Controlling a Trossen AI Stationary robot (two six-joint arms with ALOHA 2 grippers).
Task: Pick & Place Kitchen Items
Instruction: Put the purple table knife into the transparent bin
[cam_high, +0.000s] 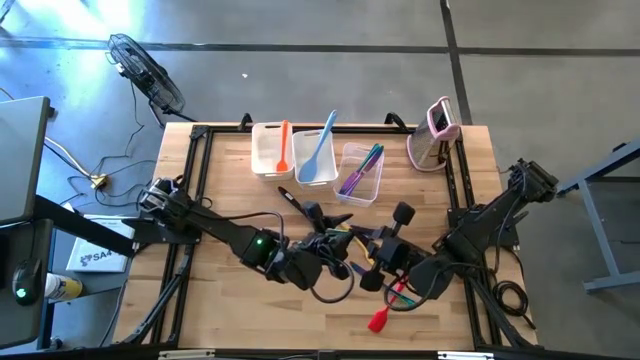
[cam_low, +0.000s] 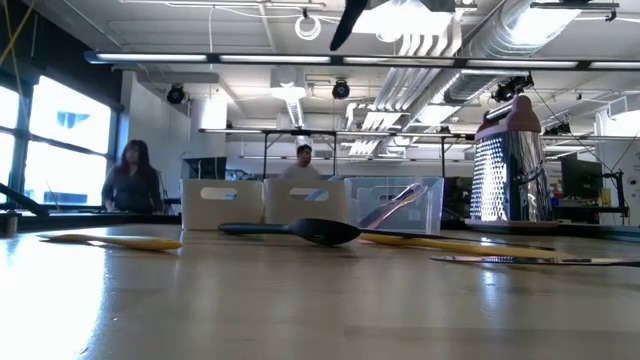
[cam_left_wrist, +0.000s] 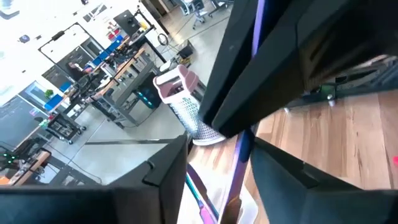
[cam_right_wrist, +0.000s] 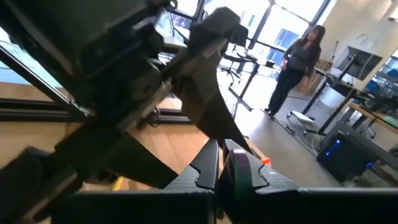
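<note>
My two grippers meet above the middle of the table, toward its near edge. My right gripper (cam_high: 378, 262) (cam_right_wrist: 235, 180) is shut on a slim purple utensil handle (cam_left_wrist: 240, 149). My left gripper (cam_high: 335, 262) (cam_left_wrist: 217, 180) is open. Its fingers stand on either side of the same handle, which runs close by one finger (cam_left_wrist: 280, 171); I cannot tell whether it touches. A red spatula (cam_high: 383, 315) lies flat near the front edge. A black spoon (cam_low: 320, 232) and yellow utensils (cam_low: 110, 241) lie flat on the table. My right gripper pinches the slim handle (cam_right_wrist: 235, 169) between its two fingers. In the left wrist view the purple handle (cam_left_wrist: 256, 22) shows between two dark masses, lifted clear of the table. Which end of the utensil it has is hidden by both grippers.
Three tubs stand in a row at the far side, holding an orange spatula (cam_high: 284, 145), a light blue spatula (cam_high: 320, 150) and purple and teal utensils (cam_high: 362, 168). The pink-and-white grater (cam_high: 436, 135) stands at the far right. The black spoon lies beside the grippers.
</note>
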